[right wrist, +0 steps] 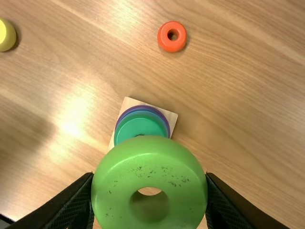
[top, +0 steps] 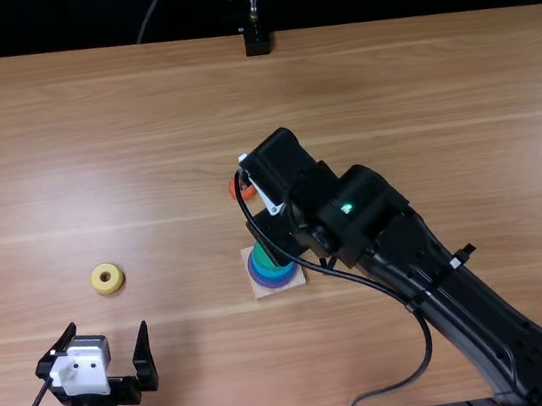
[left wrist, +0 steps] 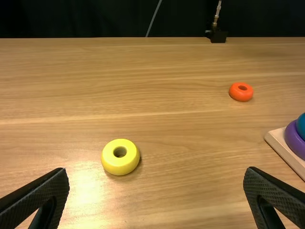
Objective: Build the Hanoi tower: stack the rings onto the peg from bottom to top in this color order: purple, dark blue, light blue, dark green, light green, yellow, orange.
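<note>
While the right gripper [right wrist: 149, 183] clamps the light green ring [right wrist: 150, 162] between its two fingers, this part is probably positioned above and slightly off the stack. The wooden base [right wrist: 170, 116] lies flat on the table [top: 417, 92] and carries the purple ring [top: 275, 280], a blue layer [top: 276, 271] and, uppermost, the dark green ring [top: 266, 256].

Handling: treat the light green ring as light, rigid and hard to damage. Its smooth, glossy, rounded wall is likely to slip or roll under uneven pressure. Take hold at opposite points of the outer wall, at its widest part, as the fingers do now. Keep the center hole unobstructed so that the peg can enter. Moderate force is sufficient; excess force may squeeze the ring out of the grip. Align the hole with the peg before lowering, and hold the ring level. A tilted ring may bind or rest on the peg tip.

The left gripper [left wrist: 157, 171] has its fingers spread apart, with nothing between them. The yellow ring [left wrist: 108, 160], next in order, lies flat near it. The orange ring [right wrist: 163, 43], last in order, lies beside the base, apart from it. Grip both by the outer wall.
</note>
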`<state>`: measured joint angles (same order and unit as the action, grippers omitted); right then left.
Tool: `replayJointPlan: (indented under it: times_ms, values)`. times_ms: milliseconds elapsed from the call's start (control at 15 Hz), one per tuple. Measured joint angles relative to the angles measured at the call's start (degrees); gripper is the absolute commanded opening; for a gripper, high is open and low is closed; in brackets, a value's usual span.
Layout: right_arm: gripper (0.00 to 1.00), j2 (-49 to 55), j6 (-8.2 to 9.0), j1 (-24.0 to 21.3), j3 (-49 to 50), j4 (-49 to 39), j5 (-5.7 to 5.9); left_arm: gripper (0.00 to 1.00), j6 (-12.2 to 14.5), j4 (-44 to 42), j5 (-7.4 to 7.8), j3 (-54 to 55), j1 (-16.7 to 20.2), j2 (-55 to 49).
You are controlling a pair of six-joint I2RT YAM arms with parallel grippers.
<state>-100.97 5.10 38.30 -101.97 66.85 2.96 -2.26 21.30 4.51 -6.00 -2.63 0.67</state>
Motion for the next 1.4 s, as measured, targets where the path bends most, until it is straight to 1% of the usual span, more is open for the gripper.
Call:
replayJointPlan:
  times_ms: [200,600,733,867,1067,1133,1200,1267,1400]
  values:
    - [0.00,0.0,0.09,0.7,0.0,0.0,0.00,1.00,0.0,0.0,0.00,0.0,0.0,0.0]
    - [0.00,0.0,0.13,0.7,0.0,-0.1,0.00,1.00,0.0,0.0,0.00,0.0,0.0,0.0]
    - [0.00,-1.6,0.15,0.7,-0.1,-0.1,0.04,1.00,0.0,0.0,0.02,0.0,0.0,0.0]
    - [0.00,-4.5,0.13,0.7,-0.1,0.0,-0.26,1.00,0.0,0.0,0.00,0.0,0.0,0.0]
    - [0.00,-4.9,0.15,0.7,-0.1,0.0,-0.37,1.00,0.0,0.0,0.00,0.0,0.0,0.0]
    - [0.24,-4.9,0.15,0.7,-0.1,0.2,-0.35,1.00,0.0,0.0,0.00,0.0,0.0,0.0]
    - [0.74,-4.9,0.15,0.7,-0.1,0.6,-0.39,1.00,0.0,0.0,0.00,0.0,0.0,0.0]
    - [1.00,-4.9,0.15,0.7,-0.1,0.9,-0.35,1.00,0.0,0.0,0.02,0.0,0.0,0.0]
    - [1.00,-4.9,0.15,1.5,-0.1,3.1,-0.13,1.00,0.0,0.0,0.00,0.0,0.0,0.0]
